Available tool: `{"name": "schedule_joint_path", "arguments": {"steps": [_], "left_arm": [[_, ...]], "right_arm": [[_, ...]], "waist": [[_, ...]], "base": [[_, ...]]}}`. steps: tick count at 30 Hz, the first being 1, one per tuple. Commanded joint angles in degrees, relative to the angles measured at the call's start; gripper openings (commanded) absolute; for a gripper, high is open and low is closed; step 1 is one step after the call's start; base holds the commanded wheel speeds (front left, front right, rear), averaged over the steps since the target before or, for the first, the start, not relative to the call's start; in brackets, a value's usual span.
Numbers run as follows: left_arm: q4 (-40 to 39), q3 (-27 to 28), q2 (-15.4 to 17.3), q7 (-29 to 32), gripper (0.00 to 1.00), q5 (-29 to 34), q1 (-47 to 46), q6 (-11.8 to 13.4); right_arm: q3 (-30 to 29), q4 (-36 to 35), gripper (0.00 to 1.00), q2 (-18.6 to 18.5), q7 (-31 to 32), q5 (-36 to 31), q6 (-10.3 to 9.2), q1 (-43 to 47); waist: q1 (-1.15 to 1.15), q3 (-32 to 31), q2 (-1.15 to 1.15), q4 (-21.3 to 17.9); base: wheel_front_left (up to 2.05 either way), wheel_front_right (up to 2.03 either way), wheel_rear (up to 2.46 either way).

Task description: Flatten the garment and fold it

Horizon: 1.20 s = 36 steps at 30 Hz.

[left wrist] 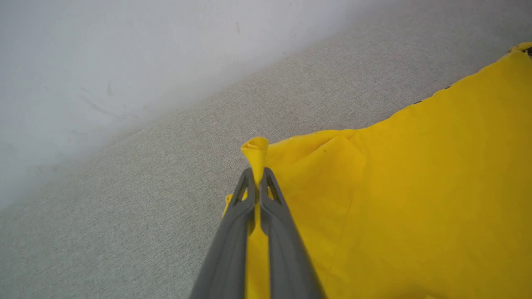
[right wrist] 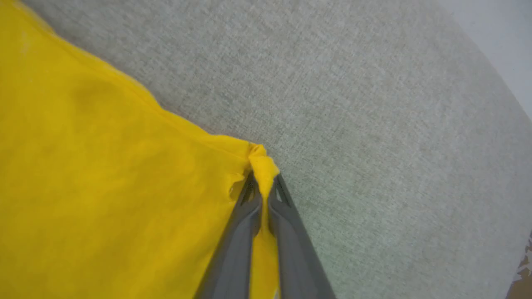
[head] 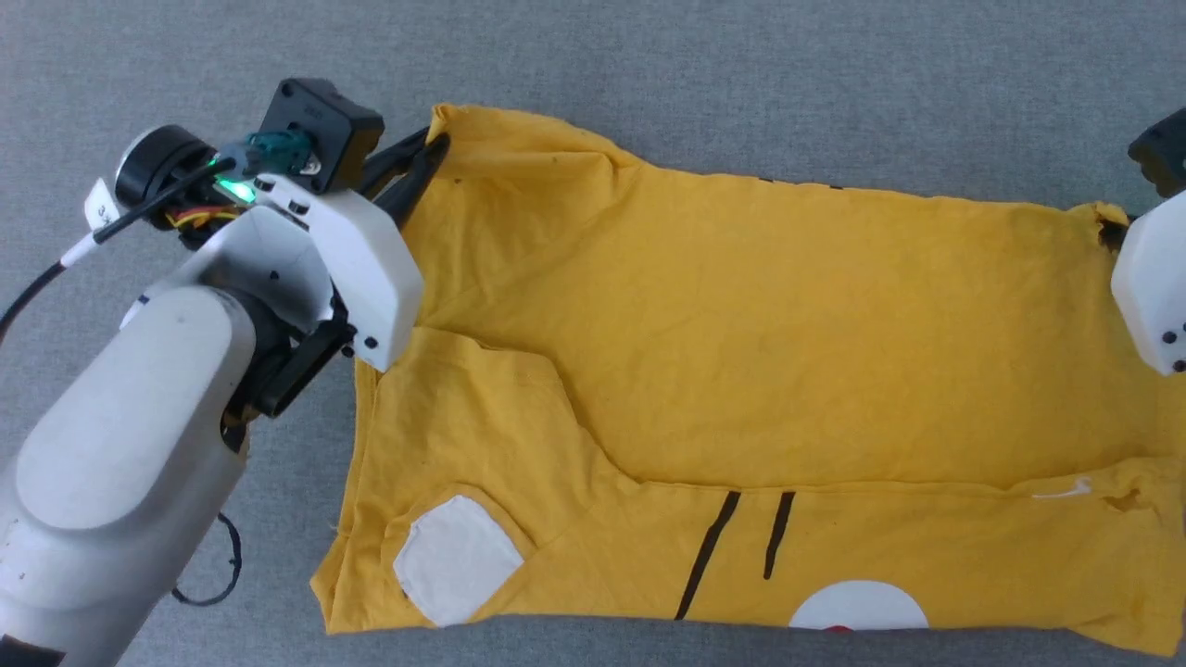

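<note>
Yellow cotton T-shirt with white patches and thin black stripes (head: pixel 741 371) lies spread on the grey woven surface (head: pixel 741 74), long axis running left to right. The left claw (left wrist: pixel 258 182) pinches its far left corner, the right claw (right wrist: pixel 262 193) its far right corner; the near edge lies straight toward the robot from both

Shirt (head: pixel 788 352): soft matt cloth, lightly creased. Surface (head: pixel 741 74) under it: rough grey woven fabric. Left arm shell (head: pixel 120 445): smooth, slightly glossy plastic.
</note>
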Motion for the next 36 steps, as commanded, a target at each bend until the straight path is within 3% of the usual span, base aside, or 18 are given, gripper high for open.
{"name": "schedule_joint_path", "arguments": {"steps": [1, 5, 10, 19, 29, 32, 36], "left_arm": [[0.76, 0.54, -0.29, -1.2, 0.0, -0.35, 1.31, 0.86], [2.07, 2.32, -0.45, -3.74, 0.0, -1.57, 2.95, 2.36], [1.95, 6.37, -0.74, -7.96, 0.0, -4.56, 7.66, 6.16], [-5.83, 10.4, 1.34, -12.99, 0.0, -7.06, 22.35, 12.97], [-11.02, 9.07, 5.08, -12.21, 0.0, -9.04, 37.43, 15.28], [-11.11, 7.46, 5.92, -10.72, 0.0, -9.6, 40.83, 15.09], [-8.84, 4.68, 6.06, -9.6, 0.0, -9.92, 43.04, 13.05]], "right_arm": [[2.4, 2.92, 0.0, 1.79, -1.61, 0.53, 0.13, 1.75], [0.8, 4.17, 0.0, 3.09, -7.41, 3.38, 0.13, 0.73], [-2.11, 4.06, 0.0, 3.76, -13.81, 6.29, 0.13, 2.27], [-11.04, -1.31, 0.0, 4.35, -22.35, 3.76, 0.13, 14.23], [-22.55, -11.25, 0.0, 7.76, -21.75, -0.1, 0.13, 33.33], [-24.7, -14.0, 0.0, 8.91, -19.02, -1.44, 0.13, 38.62], [-25.39, -15.66, 0.0, 9.64, -15.1, -2.37, 0.13, 43.42]], "waist": [[0.01, -1.12, 0.0, -0.55], [0.01, -3.76, 0.0, -1.38], [0.01, -8.59, 0.0, -2.5], [0.01, -16.04, 0.0, -3.38], [0.01, -19.72, 0.0, -2.87], [0.01, -19.95, 0.0, -2.77], [0.01, -19.85, 0.0, -2.71]], "base": [[0.0, 0.0, 0.0], [0.0, 0.0, 0.0], [0.0, 0.0, 0.0], [0.0, 0.0, 0.0], [0.0, 0.0, 0.0], [0.0, 0.0, 0.0], [0.0, 0.0, 0.0]]}}
